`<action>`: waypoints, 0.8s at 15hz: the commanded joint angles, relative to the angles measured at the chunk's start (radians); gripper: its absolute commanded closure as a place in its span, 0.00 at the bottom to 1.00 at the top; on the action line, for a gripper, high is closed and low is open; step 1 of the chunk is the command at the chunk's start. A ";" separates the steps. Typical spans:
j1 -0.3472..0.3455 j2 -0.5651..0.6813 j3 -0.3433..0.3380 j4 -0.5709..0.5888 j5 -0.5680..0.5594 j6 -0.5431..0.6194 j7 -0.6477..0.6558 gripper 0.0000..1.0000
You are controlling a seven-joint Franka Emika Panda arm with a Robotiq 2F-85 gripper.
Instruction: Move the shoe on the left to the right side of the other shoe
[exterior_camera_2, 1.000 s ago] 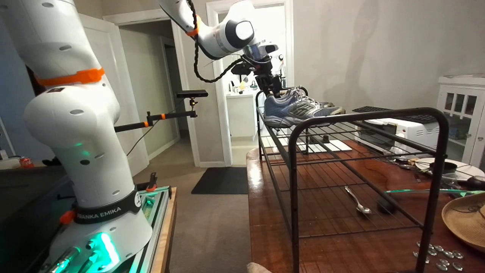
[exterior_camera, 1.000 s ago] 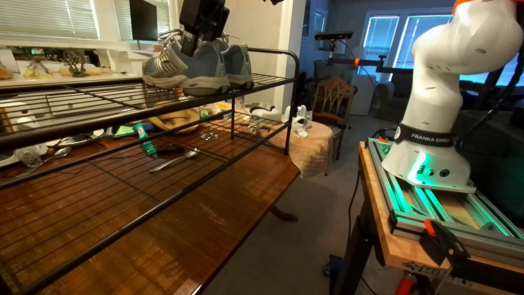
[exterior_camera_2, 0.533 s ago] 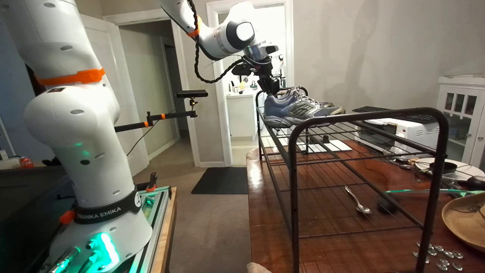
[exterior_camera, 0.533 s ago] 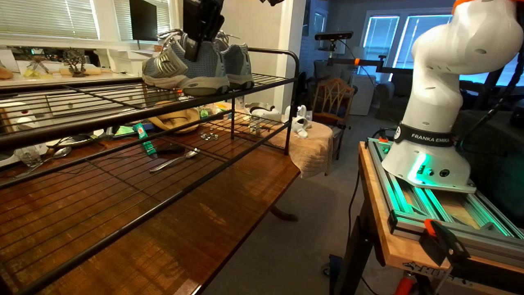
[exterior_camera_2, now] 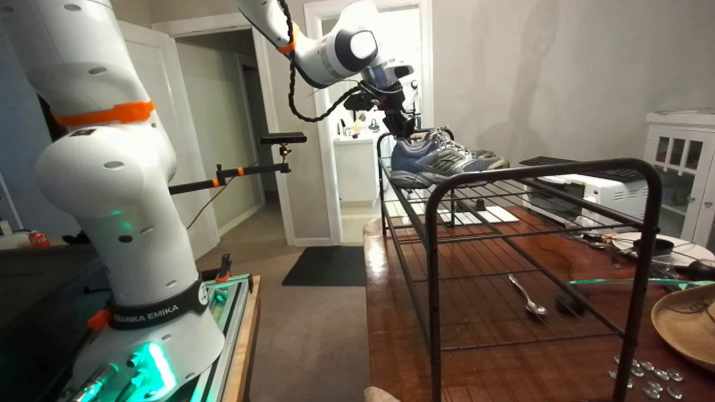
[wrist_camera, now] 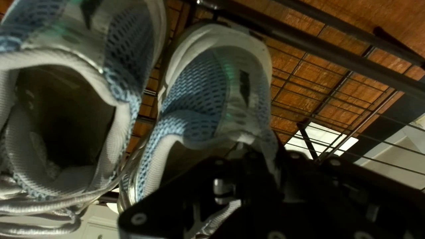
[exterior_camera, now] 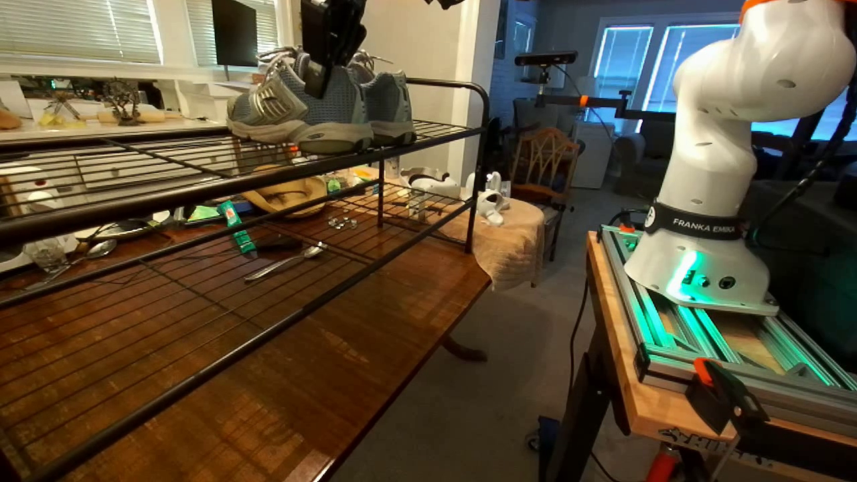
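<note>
At the left of my wrist view is the other running shoe (wrist_camera: 73,63), its opening turned toward the camera. Just beside it, in the middle, is the left running shoe (wrist_camera: 202,89), which I must move; I take it for the left one because this view seems to be turned over, with the heels at the top. In both exterior views the pair sits on the top shelf of the two-tier wire rack (exterior_camera: 201,188). Then comes the gripper (wrist_camera: 268,157): one finger seems to be inside the shoe and one outside, so I judge that the jaws pinch the side of its collar. Further to the right are the rack's wires, with the wooden table (wrist_camera: 395,20) below. The step in hand, I think, is the grasp, just before the lift, as the sole seems to rest on the shelf. The next move calls for raising this shoe high enough to pass over its partner, carrying it toward the left of this view, which should be the robot's right, and lowering it there. I should go slowly, because a shoe held so may swing.
</note>
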 commanded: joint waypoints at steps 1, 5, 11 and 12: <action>0.000 -0.028 -0.019 -0.005 -0.024 -0.007 -0.003 0.98; -0.001 -0.044 -0.025 -0.005 -0.028 -0.005 -0.004 0.98; -0.005 -0.064 -0.025 0.004 -0.058 -0.001 -0.011 0.98; -0.006 -0.068 -0.024 0.006 -0.066 -0.001 -0.010 0.98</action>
